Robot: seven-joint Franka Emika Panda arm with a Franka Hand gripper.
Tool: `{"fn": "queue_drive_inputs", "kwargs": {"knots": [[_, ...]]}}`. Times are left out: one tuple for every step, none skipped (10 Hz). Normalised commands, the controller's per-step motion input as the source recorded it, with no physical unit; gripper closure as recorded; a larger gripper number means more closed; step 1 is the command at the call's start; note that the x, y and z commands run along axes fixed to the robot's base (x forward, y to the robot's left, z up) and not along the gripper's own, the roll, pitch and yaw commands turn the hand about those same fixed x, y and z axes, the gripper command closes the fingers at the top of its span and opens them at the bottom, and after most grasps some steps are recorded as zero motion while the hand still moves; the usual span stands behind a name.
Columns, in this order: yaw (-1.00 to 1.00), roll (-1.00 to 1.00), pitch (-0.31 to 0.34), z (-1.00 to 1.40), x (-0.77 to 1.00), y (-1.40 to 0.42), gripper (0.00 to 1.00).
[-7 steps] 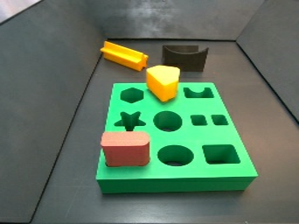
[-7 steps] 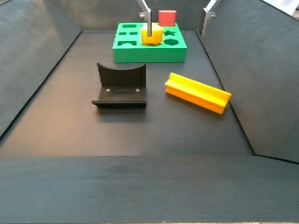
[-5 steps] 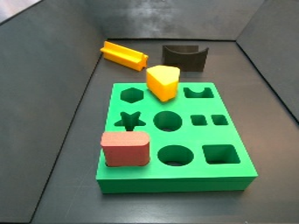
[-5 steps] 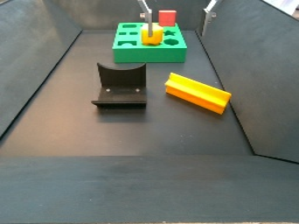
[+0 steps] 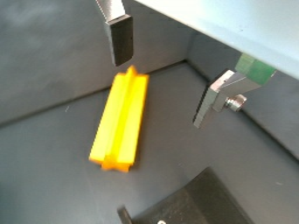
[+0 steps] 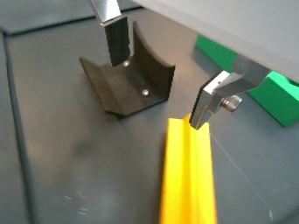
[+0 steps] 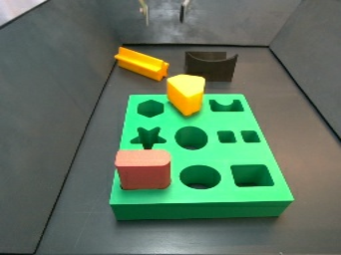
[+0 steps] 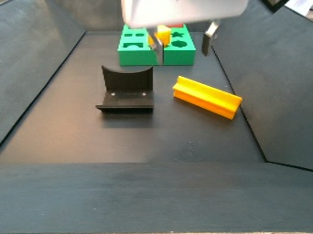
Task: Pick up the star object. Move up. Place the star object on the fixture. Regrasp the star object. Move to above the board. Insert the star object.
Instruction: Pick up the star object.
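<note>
Claw (image 5: 162, 76) agape above long ridged orange star object (image 5: 121, 122)

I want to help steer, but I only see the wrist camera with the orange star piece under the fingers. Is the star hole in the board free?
Observer: Yes. In a side view the board's star hole is empty.
Operator: Is anything else on the board?
Observer: A yellow block and a pink block stand up from it.
Operator: Is the gripper touching the star?
Observer: No. The gripper hangs open, high above the star, which lies on the floor.
</note>
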Motion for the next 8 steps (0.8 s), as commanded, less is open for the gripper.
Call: {"fn": "queue_drive_inputs", "kwargs": {"knots": [[0.71, 0.09, 0.0, -0.66, -0.07, -0.49, 0.0], [0.72, 0.1, -0.004, -0.67, -0.11, -0.47, 0.0], [0.75, 0.11, -0.19, -0.73, -0.29, -0.32, 0.0], [0.7, 0.13, -0.189, -0.77, -0.15, -0.36, 0.0], [0.67, 0.16, -0.176, -0.75, -0.19, -0.25, 0.0], [0.73, 0.17, -0.187, -0.73, -0.29, -0.09, 0.0], [0.82, 0.13, -0.204, -0.72, -0.2, 0.0, 0.0], [0.86, 0.09, -0.206, -0.76, -0.13, 0.03, 0.0]]}}
